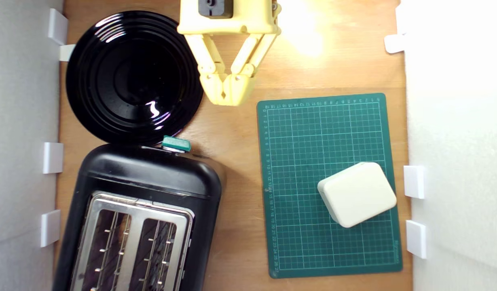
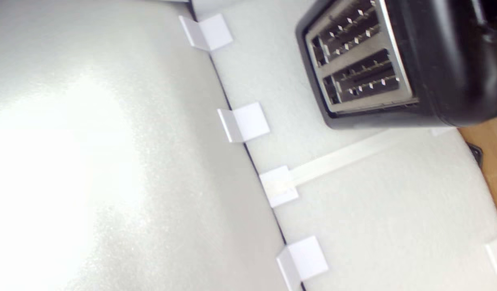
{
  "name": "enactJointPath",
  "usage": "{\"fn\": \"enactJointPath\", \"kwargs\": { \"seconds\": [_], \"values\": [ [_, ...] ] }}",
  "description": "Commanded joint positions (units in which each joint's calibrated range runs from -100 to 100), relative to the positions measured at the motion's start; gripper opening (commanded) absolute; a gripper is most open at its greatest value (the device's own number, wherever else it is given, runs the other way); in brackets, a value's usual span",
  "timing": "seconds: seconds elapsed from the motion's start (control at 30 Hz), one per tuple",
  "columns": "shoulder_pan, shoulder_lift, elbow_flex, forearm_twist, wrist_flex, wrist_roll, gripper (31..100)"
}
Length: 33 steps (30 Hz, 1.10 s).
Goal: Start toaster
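Gripper: we see the pale yellow gripper [image 1: 225, 96] reaching in from the top edge of the exterior view, its 2 fingers pressed together at the tips and holding nothing.
Gripper position: it hangs over bare wooden table [image 1: 236, 169], just beside the plate's rim and well apart from the lever knob.
Toaster: we find the glossy black toaster [image 1: 151, 178] at the lower part of the exterior view's left, its silver top plate [image 1: 137, 206] framing 2 slots; both slots look empty.
Lever knob: the teal-green lever knob [image 1: 176, 143] sticks out of the toaster's end that faces the plate.
Plate: a round black ridged plate [image 1: 133, 76] lies just beyond that end, close to the knob.
Mat: a green cutting mat [image 1: 313, 133] on the exterior view's right carries a cream rounded block [image 1: 356, 194].
Wrist view: we see the toaster [image 2: 434, 60] against white panels.
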Motion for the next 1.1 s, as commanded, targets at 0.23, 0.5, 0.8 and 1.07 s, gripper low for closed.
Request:
{"fn": "enactJointPath", "kwargs": {
  "seconds": [0.23, 0.5, 0.8, 1.07],
  "values": [
    [-0.50, -20.11, 24.17, -4.28, 0.08, -8.07, 31.3],
    [0.05, -29.77, 41.34, -3.91, 0.00, -9.27, 31.3],
    [0.13, -31.68, 52.43, -4.56, 0.00, -9.59, 31.3],
    [0.45, -31.68, 55.43, -5.31, 0.17, -9.69, 31.4]
  ]
}}
